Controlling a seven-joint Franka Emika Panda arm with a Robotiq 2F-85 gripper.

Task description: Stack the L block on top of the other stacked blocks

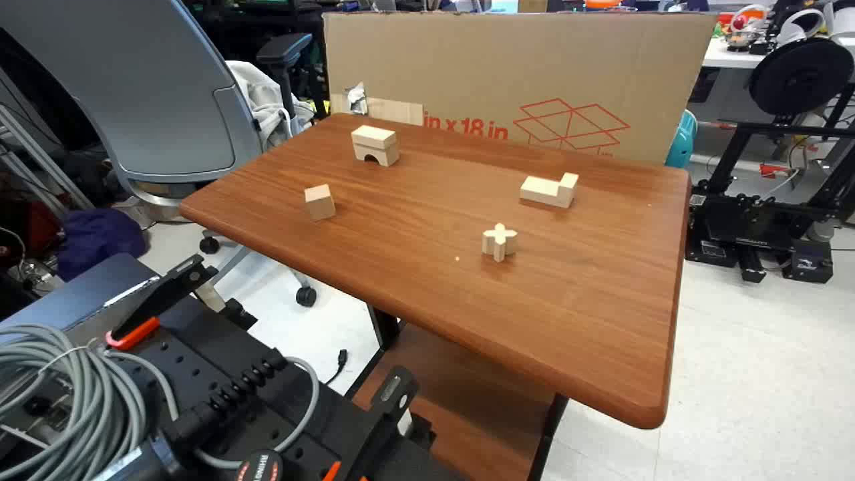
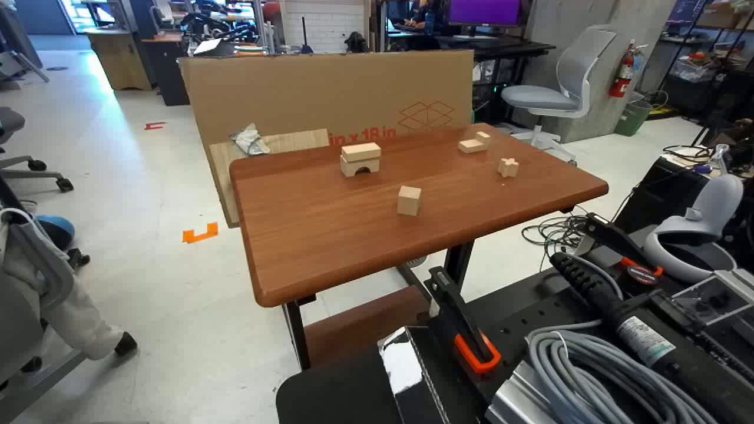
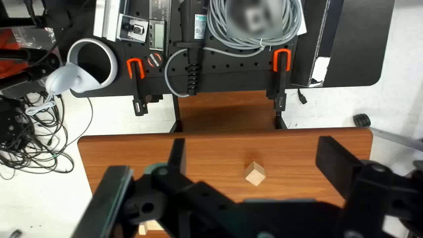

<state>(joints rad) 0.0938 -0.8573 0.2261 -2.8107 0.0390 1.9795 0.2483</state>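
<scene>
The L block [image 1: 544, 192] lies flat on the wooden table, its raised end up; it also shows in an exterior view [image 2: 473, 145]. The stacked blocks [image 1: 375, 145], a flat block on an arch block with a dark gap, stand near the table's far side and show in an exterior view [image 2: 360, 160]; the wrist view does not show them. My gripper [image 3: 254, 157] is open and empty, high above the table, and is out of both exterior views. In the wrist view, a pale piece that looks like the L block [image 3: 152, 226] is mostly hidden behind the gripper.
A small wooden cube [image 1: 320, 202] stands on the table [image 1: 427, 267] and shows between the fingers in the wrist view [image 3: 255, 173]. A cross-shaped piece [image 1: 499, 242] stands nearer than the L block. A cardboard sheet [image 1: 467, 67] rises behind the table.
</scene>
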